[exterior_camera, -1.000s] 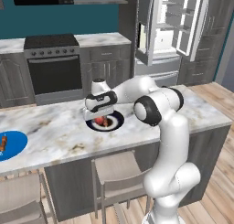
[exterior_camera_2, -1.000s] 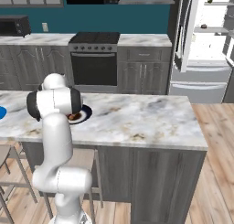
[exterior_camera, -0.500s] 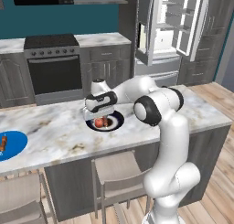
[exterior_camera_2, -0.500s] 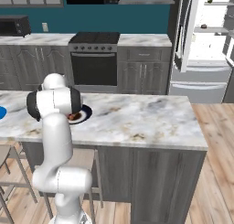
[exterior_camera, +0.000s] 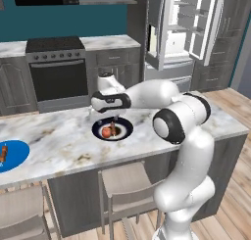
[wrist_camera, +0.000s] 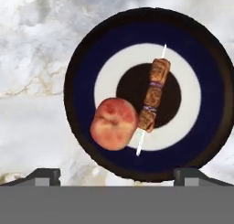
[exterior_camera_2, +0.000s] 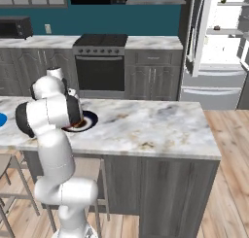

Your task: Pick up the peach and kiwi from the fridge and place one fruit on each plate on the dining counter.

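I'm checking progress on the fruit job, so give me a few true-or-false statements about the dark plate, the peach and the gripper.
1. The peach lies on the dark plate. True.
2. The gripper is clamped on the peach. False: its jaws are open, above the fruit.
3. A skewer lies on that plate beside the peach. True.
4. The fridge doors are shut. False: they stand open.
5. The blue plate holds a kiwi. False: only a brown item shows there.

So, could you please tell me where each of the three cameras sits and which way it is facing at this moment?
Left base view: behind the arm's left, facing the dining counter, stove and fridge; the arm rises lower right.
Right base view: behind its right, same scene; the arm rises lower left.
Hand view: looking down at the black plate, the peach and a skewer; fingertips spread wide.
All share the black plate.
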Tool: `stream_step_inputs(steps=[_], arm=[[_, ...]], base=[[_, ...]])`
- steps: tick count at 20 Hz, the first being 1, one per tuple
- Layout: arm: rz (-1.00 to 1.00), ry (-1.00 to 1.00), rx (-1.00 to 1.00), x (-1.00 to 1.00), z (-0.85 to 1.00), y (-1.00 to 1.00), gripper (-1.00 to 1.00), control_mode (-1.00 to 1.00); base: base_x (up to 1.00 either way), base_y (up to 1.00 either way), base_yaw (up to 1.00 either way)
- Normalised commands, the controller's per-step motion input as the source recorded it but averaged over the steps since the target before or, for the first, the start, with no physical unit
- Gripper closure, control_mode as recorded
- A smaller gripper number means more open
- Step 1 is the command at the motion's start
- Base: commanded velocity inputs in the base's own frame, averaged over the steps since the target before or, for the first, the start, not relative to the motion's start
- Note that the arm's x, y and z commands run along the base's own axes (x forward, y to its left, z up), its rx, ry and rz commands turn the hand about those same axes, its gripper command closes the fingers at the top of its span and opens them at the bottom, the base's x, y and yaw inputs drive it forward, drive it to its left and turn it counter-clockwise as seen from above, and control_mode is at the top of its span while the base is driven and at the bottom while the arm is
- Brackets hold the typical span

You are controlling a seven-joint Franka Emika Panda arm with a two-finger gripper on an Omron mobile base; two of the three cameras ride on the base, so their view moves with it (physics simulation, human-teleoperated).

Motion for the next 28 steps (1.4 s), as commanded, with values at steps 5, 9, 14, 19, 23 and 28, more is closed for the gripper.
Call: stream_step_inputs(steps=[5,9,14,19,23,28], arm=[[-0.14,-0.06,0.05,-1.0,0.35,-0.36,-1.0,-1.0],[-0.17,-0.01,0.12,-1.0,0.17,-0.44,-1.0,-1.0],[-0.17,0.0,0.13,-1.0,0.22,-0.42,-1.0,-1.0],[-0.09,0.0,0.03,-1.0,0.18,-0.3,-1.0,-1.0],[-0.01,0.01,-0.01,-0.9,0.05,-0.24,-1.0,-1.0],[0.03,-0.02,-0.02,-0.94,0.47,-0.27,-1.0,-1.0]], base=[[0.0,0.0,0.0],[0.0,0.0,0.0],[0.0,0.0,0.0],[0.0,0.0,0.0],[0.0,0.0,0.0],[0.0,0.0,0.0]])
